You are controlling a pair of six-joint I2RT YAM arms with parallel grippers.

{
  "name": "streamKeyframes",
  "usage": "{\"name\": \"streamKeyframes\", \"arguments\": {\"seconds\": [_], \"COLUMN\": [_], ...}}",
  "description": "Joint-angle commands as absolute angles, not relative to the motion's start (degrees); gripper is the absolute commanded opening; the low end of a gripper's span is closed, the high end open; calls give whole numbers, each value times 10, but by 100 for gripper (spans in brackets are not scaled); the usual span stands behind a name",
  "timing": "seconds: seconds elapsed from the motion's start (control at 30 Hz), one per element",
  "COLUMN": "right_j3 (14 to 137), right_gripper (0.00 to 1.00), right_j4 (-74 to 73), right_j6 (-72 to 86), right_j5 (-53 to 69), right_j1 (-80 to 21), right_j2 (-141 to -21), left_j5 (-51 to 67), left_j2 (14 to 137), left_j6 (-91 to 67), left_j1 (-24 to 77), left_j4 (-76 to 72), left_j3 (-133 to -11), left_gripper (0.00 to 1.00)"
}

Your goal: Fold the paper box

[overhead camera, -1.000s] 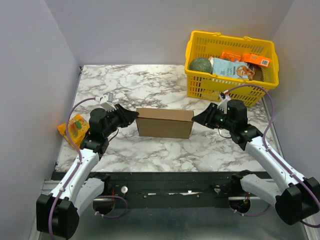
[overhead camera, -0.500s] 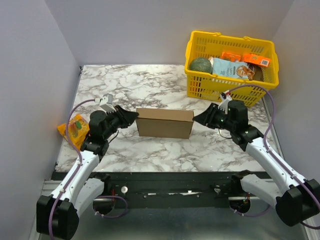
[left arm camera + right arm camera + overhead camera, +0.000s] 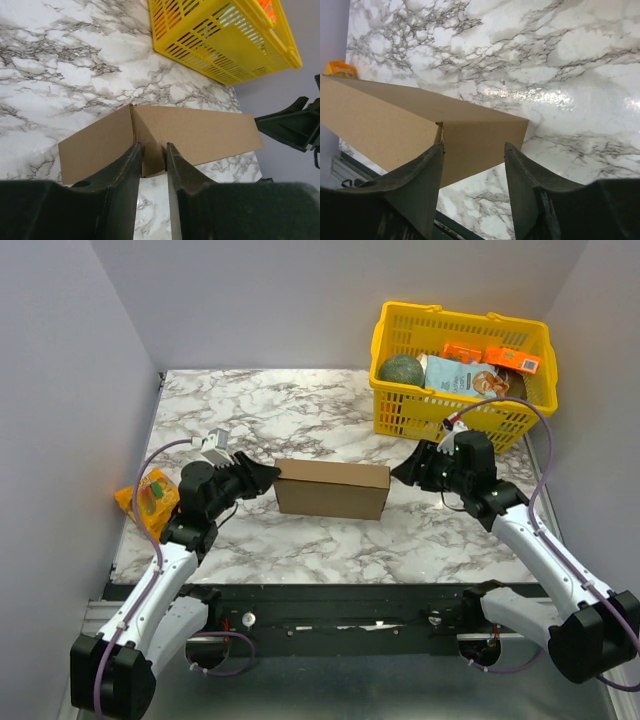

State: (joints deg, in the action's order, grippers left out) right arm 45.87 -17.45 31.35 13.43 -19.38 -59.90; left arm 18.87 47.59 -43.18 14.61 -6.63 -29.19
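Note:
The paper box (image 3: 332, 490) is a closed, shallow brown cardboard box lying in the middle of the marble table (image 3: 300, 420). My left gripper (image 3: 272, 473) is at its left end. In the left wrist view the box (image 3: 200, 132) fills the middle, and the left gripper (image 3: 153, 147) has its jaws a narrow gap apart, tips right at the box's end corner, nothing between them. My right gripper (image 3: 398, 474) sits just off the box's right end. In the right wrist view the right gripper (image 3: 474, 147) is wide open, facing the end wall of the box (image 3: 395, 120) without holding it.
A yellow plastic basket (image 3: 455, 408) with groceries stands at the back right, close behind the right arm; the basket (image 3: 220, 40) also shows in the left wrist view. An orange snack packet (image 3: 150, 495) lies by the left wall. The grey walls close in on both sides.
The right gripper's jaws have spread wider and it has drawn back a little from the box's right end. The box has shifted slightly right. The left gripper has barely moved, its gap slightly wider.

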Motion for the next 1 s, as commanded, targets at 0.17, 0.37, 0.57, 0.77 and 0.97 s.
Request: {"name": "streamKeyframes", "arguments": {"seconds": [0.17,0.37,0.57,0.77,0.97], "right_j3": [443,386,316,308,306], "right_gripper": [75,76,76,74,72], "right_j4": [-210,-208,-153,-111,-83], "right_j6": [304,325,355,372,360], "right_j5": [46,25,68,97,157], "right_j1": [-191,-191,-194,-207,-217], "right_j2": [-542,-505,-515,-546,-577], "left_j5": [175,113,34,38,47], "left_j2": [478,476,503,564,570], "left_j6": [-373,-344,-353,-378,-394], "left_j1": [150,144,137,137,138], "left_j4": [81,98,67,-12,-39], "left_j3": [-386,-432,-349,-267,-235], "left_gripper": [91,99,99,99,99]}}
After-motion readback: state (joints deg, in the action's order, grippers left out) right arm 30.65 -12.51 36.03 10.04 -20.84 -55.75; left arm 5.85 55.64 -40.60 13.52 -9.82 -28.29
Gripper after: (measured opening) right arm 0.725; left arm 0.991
